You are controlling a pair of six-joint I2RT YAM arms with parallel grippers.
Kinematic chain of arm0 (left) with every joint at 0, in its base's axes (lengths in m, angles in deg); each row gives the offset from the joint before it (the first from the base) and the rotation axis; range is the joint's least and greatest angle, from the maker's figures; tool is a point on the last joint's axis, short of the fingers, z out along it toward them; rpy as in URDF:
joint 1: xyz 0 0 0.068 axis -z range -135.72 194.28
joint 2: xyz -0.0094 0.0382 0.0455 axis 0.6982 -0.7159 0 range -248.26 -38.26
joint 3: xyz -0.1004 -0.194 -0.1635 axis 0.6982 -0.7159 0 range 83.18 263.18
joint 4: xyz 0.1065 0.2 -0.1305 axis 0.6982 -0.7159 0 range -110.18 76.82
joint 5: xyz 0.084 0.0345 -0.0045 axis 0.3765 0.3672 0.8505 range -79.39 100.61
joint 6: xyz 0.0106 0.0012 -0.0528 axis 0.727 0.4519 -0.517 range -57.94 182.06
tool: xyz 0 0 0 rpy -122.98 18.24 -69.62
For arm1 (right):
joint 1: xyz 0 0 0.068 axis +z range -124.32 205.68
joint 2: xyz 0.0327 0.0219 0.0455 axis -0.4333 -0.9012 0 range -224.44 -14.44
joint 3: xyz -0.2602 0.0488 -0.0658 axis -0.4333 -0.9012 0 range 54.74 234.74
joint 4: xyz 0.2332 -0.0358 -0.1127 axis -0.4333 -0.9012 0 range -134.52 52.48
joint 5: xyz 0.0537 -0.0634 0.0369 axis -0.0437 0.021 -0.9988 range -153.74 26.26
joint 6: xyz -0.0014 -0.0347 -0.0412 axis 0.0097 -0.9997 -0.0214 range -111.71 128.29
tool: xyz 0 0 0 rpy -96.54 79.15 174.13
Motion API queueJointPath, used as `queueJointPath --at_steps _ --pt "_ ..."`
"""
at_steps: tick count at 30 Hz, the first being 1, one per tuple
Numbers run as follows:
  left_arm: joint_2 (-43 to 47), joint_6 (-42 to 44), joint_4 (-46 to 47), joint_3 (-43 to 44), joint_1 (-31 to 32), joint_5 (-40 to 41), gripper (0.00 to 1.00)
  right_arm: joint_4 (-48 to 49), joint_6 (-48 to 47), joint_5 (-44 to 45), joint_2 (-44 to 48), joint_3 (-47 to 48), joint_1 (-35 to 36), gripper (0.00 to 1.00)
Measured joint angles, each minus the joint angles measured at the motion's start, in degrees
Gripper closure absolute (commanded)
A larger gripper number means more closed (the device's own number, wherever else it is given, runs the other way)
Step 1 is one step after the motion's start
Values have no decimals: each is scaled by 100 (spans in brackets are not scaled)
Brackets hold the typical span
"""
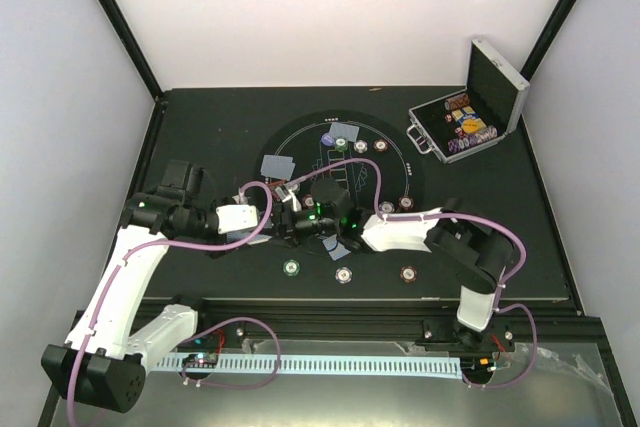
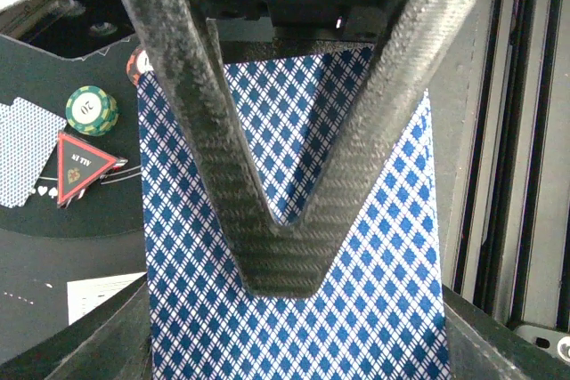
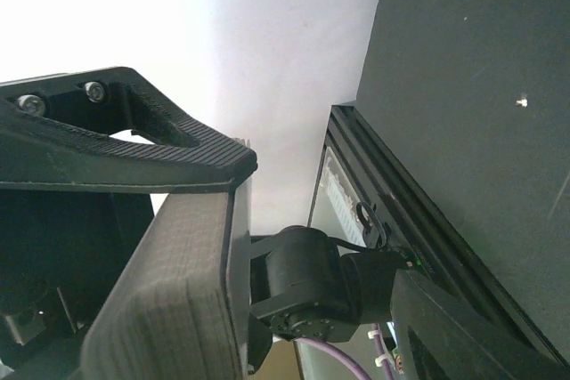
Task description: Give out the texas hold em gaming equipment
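My left gripper (image 1: 298,224) is shut on blue diamond-backed playing cards (image 2: 374,291), which fill the left wrist view between its fingers (image 2: 285,309). My right gripper (image 1: 328,221) meets it tip to tip over the near half of the black mat (image 1: 300,147). In the right wrist view its fingertips (image 3: 236,180) are apart, with the thick deck of cards between them. Cards lie on the mat at the left (image 1: 278,164), at the back (image 1: 346,143) and just under the grippers (image 1: 340,247). A green chip (image 2: 91,109) and the red triangle marker (image 2: 82,166) lie beside the held cards.
Single chips lie along the mat's near edge (image 1: 291,268) (image 1: 343,274) (image 1: 408,272), more at the back (image 1: 361,146) and right (image 1: 406,204). A purple disc (image 1: 326,139) sits at the back. The open silver case (image 1: 422,139) with chips stands at the far right.
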Motion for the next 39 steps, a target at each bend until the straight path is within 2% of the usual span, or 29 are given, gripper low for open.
queueJointPath --at_steps 14,31,39 --pt "0 0 -4 0 9 -17 98 -221 -236 26 435 -304 -199 45" --pt "0 2 -2 0 7 -7 98 -1172 -678 151 916 -286 -323 52" --pt "2 2 -2 0 7 -7 98 -1287 -688 133 1064 -269 -358 68"
